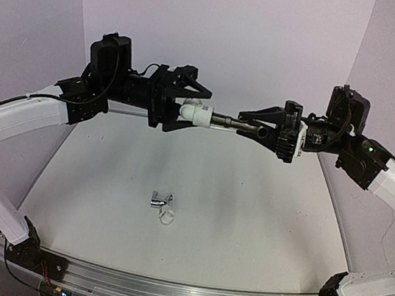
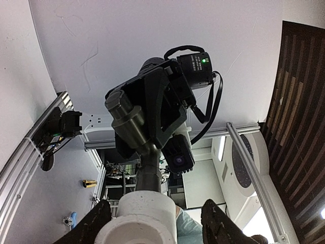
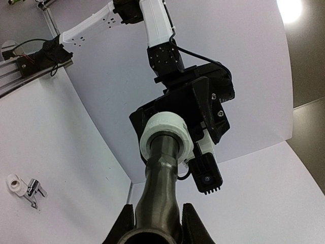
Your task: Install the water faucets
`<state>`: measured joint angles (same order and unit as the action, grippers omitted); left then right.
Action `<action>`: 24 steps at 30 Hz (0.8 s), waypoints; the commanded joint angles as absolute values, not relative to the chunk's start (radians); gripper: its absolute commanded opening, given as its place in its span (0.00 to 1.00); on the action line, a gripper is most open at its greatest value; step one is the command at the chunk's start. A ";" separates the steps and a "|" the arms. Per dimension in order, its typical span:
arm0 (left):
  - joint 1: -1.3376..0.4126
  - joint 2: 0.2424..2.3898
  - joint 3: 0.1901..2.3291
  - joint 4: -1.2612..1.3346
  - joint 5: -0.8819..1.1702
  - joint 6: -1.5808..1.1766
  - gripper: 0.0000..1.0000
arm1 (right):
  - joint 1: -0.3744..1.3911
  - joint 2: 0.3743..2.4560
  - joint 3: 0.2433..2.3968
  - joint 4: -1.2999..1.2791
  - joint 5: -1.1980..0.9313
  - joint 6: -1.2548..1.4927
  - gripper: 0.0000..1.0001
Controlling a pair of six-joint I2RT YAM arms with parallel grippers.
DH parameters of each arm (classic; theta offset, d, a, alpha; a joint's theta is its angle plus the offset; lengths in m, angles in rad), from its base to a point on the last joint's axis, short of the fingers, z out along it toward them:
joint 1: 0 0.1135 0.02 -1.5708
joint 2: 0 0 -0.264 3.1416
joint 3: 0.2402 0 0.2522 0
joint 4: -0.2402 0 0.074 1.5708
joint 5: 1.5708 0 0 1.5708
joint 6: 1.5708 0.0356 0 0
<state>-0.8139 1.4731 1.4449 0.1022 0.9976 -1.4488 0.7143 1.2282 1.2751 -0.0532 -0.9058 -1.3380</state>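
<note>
While both arms are raised above the white worktop, they meet in the upper middle of the overhead view. The left arm's fingers are open around a white plastic elbow pipe fitting. The right arm's fingers are clenched on a shiny dark grey metal faucet. The faucet lies roughly level in the air between the two arms, well above the worktop, and its left end sits in the open mouth of the fitting.

In the left wrist view, the fitting fills the bottom centre between the two dark fingers. The faucet runs up from it toward the middle of the frame. In the right wrist view, the faucet rises from the bottom centre into the fitting's white collar.

A shiny chrome faucet lies on the worktop in the lower middle of the overhead view. A small white ring sits just beside it, on the lower right.
</note>
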 commanded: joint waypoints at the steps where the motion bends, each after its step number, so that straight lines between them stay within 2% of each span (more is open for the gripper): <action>1: -0.822 1.461 1.449 0.161 1.040 -1.479 0.58 | 0.721 1.224 1.301 0.018 -0.904 -1.330 0.00; 10: -0.830 1.477 1.469 0.117 1.062 -1.461 0.59 | 0.721 1.229 1.307 0.015 -0.902 -1.326 0.00; 14: -0.830 1.489 1.483 0.110 1.071 -1.456 0.54 | 0.721 1.230 1.310 0.013 -0.904 -1.326 0.00; 17: -0.831 1.498 1.490 0.111 1.073 -1.451 0.46 | 0.722 1.233 1.314 0.012 -0.906 -1.323 0.00; 20: -0.832 1.496 1.501 0.102 1.060 -1.405 0.33 | 0.723 1.235 1.317 0.011 -0.911 -1.298 0.00; 24: -0.832 1.453 1.493 0.087 0.982 -1.291 0.20 | 0.723 1.241 1.333 0.012 -0.915 -1.179 0.00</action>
<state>-0.8257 1.4967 1.4528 0.0854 1.0446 -1.4079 0.7145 1.2339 1.2758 -0.0573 -0.9034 -1.3033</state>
